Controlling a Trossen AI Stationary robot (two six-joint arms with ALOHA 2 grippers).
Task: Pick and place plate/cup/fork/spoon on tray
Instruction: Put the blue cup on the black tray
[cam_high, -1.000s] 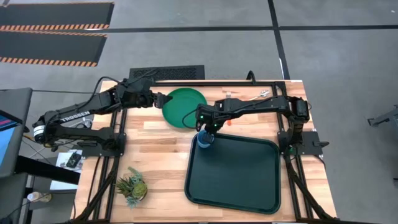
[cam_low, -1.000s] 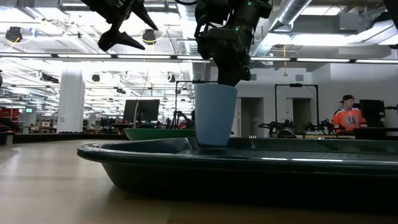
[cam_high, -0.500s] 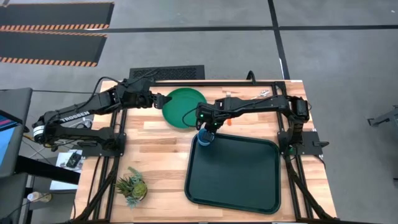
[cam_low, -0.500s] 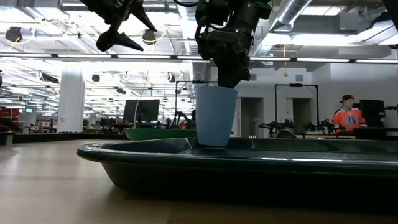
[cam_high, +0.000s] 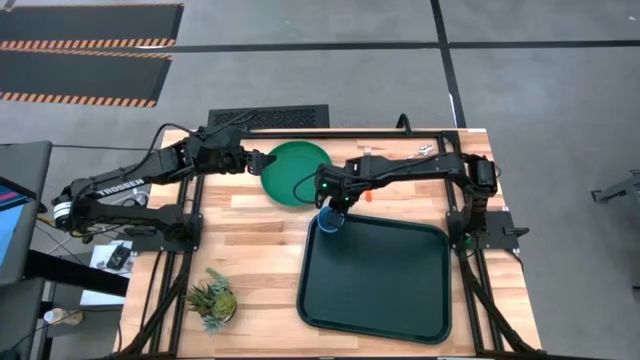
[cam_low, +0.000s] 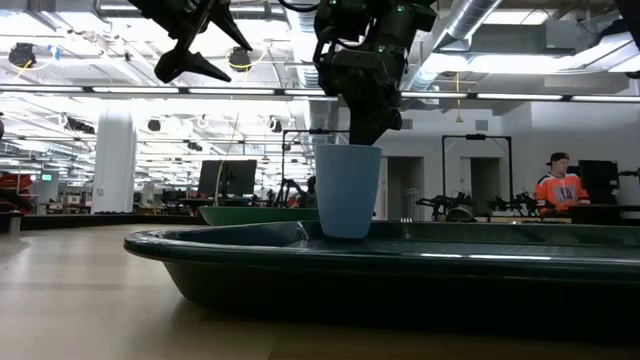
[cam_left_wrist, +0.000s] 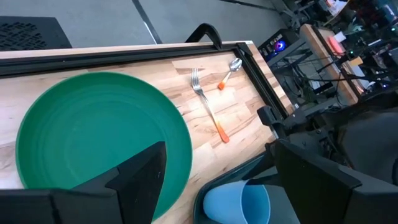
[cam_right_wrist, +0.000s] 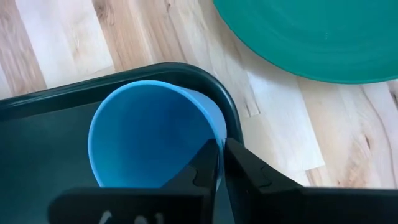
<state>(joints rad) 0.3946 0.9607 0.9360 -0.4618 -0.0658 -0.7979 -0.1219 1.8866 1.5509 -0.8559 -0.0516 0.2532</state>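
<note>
The blue cup (cam_high: 330, 223) stands upright in the far left corner of the dark tray (cam_high: 385, 290), also seen in the low view (cam_low: 346, 190). My right gripper (cam_high: 328, 207) comes down on its rim and is slightly open around it. The green plate (cam_high: 300, 170) lies flat on the table beyond the tray. My left gripper (cam_high: 264, 160) hovers open above the plate's left edge, touching nothing. The fork (cam_left_wrist: 208, 106) and the spoon (cam_left_wrist: 229, 70) lie on the wood at the far right, orange handles toward the tray. My right gripper straddles the cup's wall at the rim (cam_right_wrist: 214, 135), on the side toward the plate, one finger (cam_right_wrist: 202, 167) inside the cup and one (cam_right_wrist: 249, 171) outside. The fingers come from above, pointing down. The cup stands upright with its base on the tray floor (cam_low: 400, 240).
A small potted plant (cam_high: 212, 298) stands at the table's near left. Black frame rails run along the far edge (cam_high: 330, 130). Bare wood lies left of the tray. A person in orange (cam_low: 560, 188) stands in the room behind.
My right gripper has opened a little on the cup, which now sits slightly lower, on the tray floor. My left gripper has kept still.
</note>
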